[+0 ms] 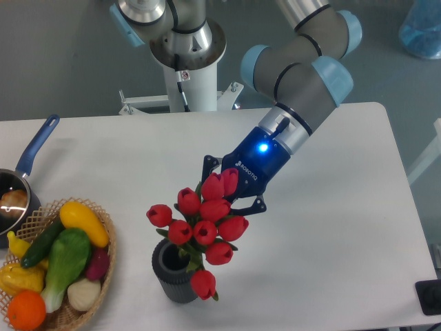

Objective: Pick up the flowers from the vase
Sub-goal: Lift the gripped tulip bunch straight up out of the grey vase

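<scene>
Above vase (173, 273): flowers (203, 225) hung, partly covering its rim.
Gripper (230, 194): your jaws clamped the flowers' stems.
Left edge: basket (105, 262), pan (27, 165).

Flowers (204, 227) above vase (173, 270), basket (103, 265) left.

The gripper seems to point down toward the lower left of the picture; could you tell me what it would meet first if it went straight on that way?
The gripper is already closed on the flowers, so the bunch comes first. Past it, that line probably passes above the vase and out over the table's front edge, though depth is hard to judge from one view.
</scene>
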Robot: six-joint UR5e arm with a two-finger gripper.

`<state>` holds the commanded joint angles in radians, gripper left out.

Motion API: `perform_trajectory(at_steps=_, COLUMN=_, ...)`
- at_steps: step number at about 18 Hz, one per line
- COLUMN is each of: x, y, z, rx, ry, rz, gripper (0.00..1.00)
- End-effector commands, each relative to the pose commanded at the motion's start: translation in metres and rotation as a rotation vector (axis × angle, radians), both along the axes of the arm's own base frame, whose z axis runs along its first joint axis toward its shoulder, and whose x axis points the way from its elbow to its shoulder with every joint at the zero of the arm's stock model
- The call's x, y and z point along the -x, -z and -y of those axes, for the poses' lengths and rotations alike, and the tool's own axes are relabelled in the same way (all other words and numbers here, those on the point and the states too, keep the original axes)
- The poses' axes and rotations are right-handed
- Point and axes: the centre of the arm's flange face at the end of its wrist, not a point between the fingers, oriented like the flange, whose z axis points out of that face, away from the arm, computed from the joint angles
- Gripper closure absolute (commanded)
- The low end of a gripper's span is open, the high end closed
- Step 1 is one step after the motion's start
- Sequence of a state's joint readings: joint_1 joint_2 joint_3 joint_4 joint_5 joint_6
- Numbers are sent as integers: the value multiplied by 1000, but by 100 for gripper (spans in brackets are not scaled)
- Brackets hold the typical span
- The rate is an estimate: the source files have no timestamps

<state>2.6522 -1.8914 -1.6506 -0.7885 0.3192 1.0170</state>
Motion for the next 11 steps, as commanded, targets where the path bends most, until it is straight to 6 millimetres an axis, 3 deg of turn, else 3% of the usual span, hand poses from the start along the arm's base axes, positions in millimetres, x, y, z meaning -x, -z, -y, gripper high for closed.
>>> perform_trajectory(at_steps=11, x=14, y=-24, z=23, rx=-85, ry=-17, rz=43, gripper=100)
